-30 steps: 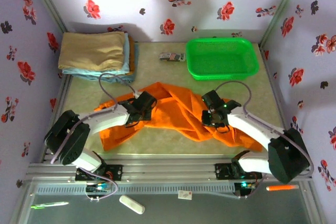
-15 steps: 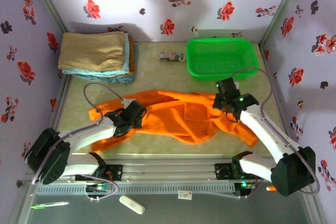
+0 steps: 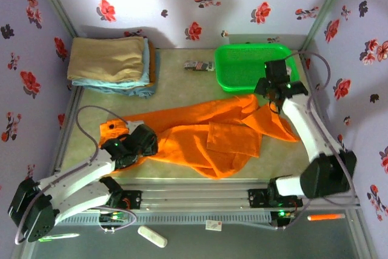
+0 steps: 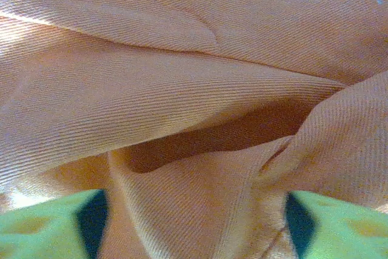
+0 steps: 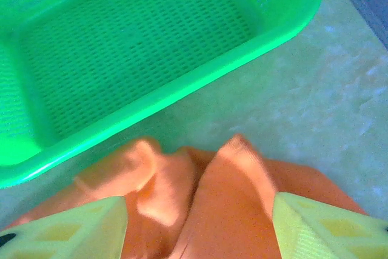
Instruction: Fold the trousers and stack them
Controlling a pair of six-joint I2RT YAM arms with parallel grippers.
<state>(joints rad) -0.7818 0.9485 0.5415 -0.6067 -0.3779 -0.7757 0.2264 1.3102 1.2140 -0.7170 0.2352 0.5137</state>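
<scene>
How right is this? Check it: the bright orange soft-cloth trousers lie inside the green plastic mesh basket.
Wrong. The bright orange soft-cloth trousers lie on the table outside the green plastic mesh basket, per the top external view.

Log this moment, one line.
trousers: spread out, rumpled | left hand: open over left end | right hand: open over right end, beside green basket | fold: not done

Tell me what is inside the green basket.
The green basket has a bare mesh floor wherever it shows. From above, the right end effector covers part of its near right corner, so that patch cannot be checked.
</scene>
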